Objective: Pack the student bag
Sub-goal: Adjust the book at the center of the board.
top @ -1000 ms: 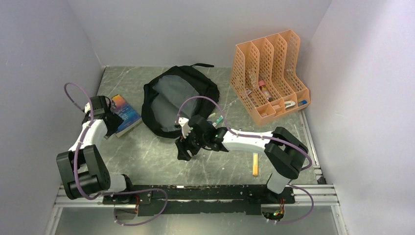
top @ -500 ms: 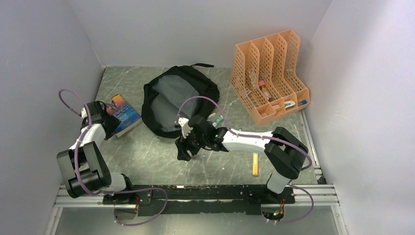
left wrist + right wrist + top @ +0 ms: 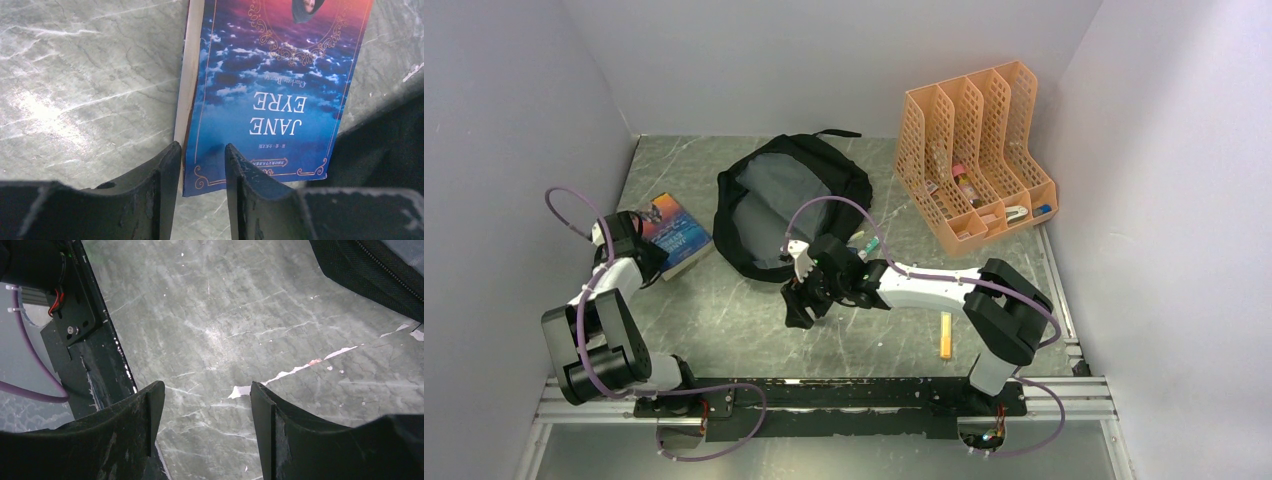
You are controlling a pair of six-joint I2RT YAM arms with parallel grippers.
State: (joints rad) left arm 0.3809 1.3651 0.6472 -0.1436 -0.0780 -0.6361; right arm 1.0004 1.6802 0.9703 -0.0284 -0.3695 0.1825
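Your left gripper (image 3: 202, 155) stood partly open, its two fingers a narrow gap apart. The near corner of the paperback book (image 3: 280, 90) lay in that gap: one finger (image 3: 162, 190) sat against the page edge and the other finger (image 3: 242, 195) overlapped the blue cover. From the wrist view you could not tell whether the fingers were pressing on the book or only straddling it. The book lay flat on the grey marbled table (image 3: 225, 315) and stretched away ahead of the fingertips, its title reading upside down from the wrist.

Your right gripper (image 3: 202, 390) was wide open and held nothing. Below its fingertips was only bare table.

The student bag (image 3: 839, 185) lay on the table just beyond your right gripper, ahead of it and off to its right in the wrist view, near but not touching. Its mouth gaped open and showed the grey lining. From your left gripper, it was past the book, on the right side. The orange file organiser (image 3: 974, 150) stood well apart from both hands, beyond the bag on its far right.
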